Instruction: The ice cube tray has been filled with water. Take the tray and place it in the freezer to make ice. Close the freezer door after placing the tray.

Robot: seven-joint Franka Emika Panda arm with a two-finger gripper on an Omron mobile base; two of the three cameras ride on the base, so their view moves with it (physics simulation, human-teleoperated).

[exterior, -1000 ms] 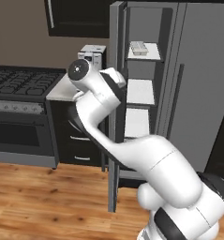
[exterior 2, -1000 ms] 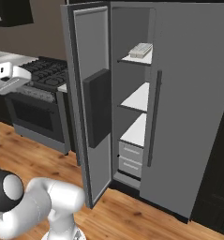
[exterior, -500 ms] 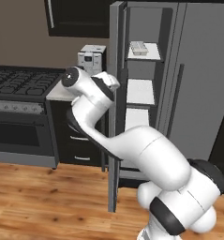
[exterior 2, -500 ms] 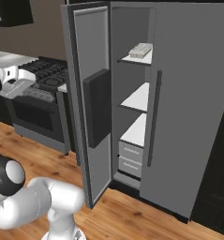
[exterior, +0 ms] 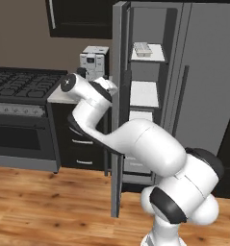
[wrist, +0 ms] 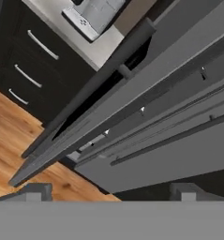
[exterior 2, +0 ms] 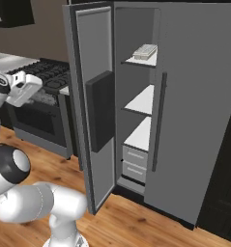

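Wide apart stand the two fingertips of the gripper [wrist: 108, 191], with nothing between them; seen from the hand, they sit at the bottom edge and face the outer side of the freezer door [wrist: 146, 89], which runs as a long slanted grey band across that view, its dark handle lying along it. From the right base view the white hand [exterior 2: 24, 89] hovers beside the stove [exterior 2: 44, 103], on the outside of the open door and apart from it. The arm [exterior: 135, 144] rises from its base low on the wood floor [exterior: 44, 202], bends through a thick elbow, then reaches up and to the left, its wrist ending level with the counter [exterior: 63, 96] beside the door's edge. The freezer door [exterior 2: 90, 111] stands swung out, its black dispenser panel on the side facing the right base camera. The freezer [exterior 2: 136, 96] is open, white shelves above and drawers below. The ice cube tray [exterior 2: 145, 50] lies flat on the top shelf, its long axis running from front to back of the compartment, one short end pointing toward the opening; in the left base view the ice cube tray [exterior: 142, 48] shows as a small pale block high on that shelf. A silver appliance [exterior: 94, 61] sits on the counter behind the arm.
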